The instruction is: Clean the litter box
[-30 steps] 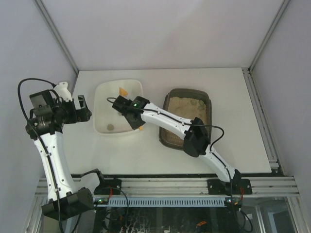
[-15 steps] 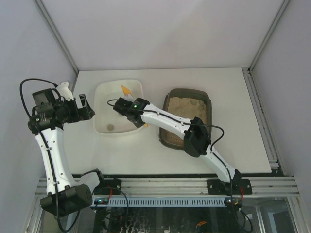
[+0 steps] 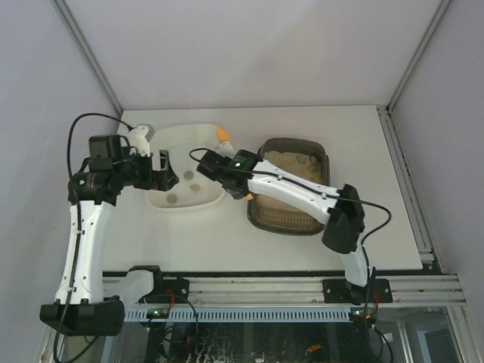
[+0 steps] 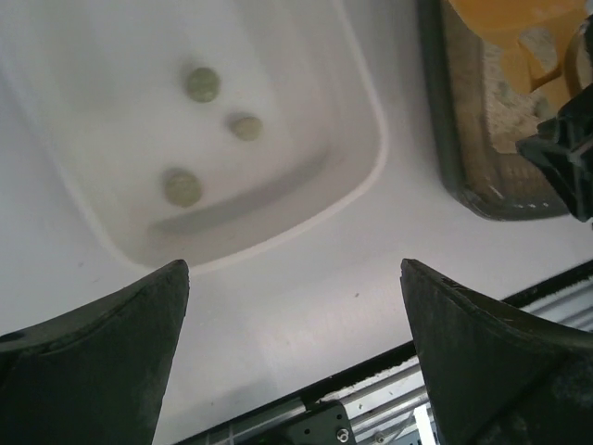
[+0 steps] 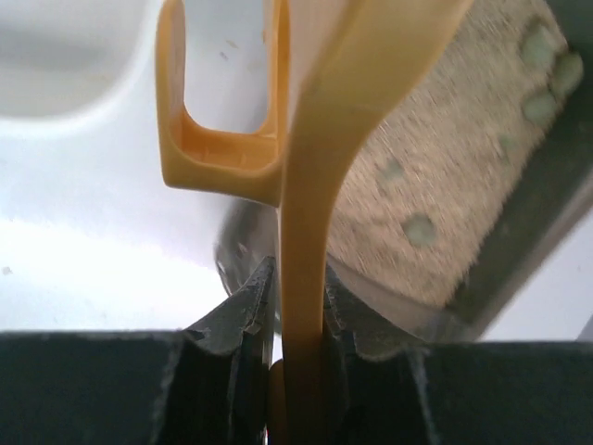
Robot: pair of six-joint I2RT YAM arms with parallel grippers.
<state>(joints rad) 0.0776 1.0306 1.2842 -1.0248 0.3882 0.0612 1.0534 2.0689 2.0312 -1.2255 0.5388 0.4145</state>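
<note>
Pinching yellow slotted plastic scoop (image 5: 315, 139) in right tool (image 5: 301, 320) just left of dark brown-grey plastic litter box (image 3: 326, 170), long axis near-to-far; wide-gaping left tool (image 4: 294, 278) farther off, at white rounded tray (image 3: 185, 130).

- A white rectangular surface (image 3: 363, 151) fills the middle of the overhead view, matte and plain.
- A pale grey back wall (image 3: 249, 53) rises behind the surface's far edge.
- A left wall (image 3: 38, 76) and a right wall (image 3: 454, 91) of the same pale grey close in the surface's sides.
- Metal struts run up from the surface's far corners, one on the left (image 3: 85, 53) and one on the right (image 3: 417, 53).
- A metal rail (image 3: 406, 185) runs along the surface's right edge.
- A wider metal rail (image 3: 257, 287) lies along the surface's near edge, with a ribbed pale blue strip (image 3: 257, 314) just below it.
- The light is soft and even, and shadows on the surface are faint.
</note>
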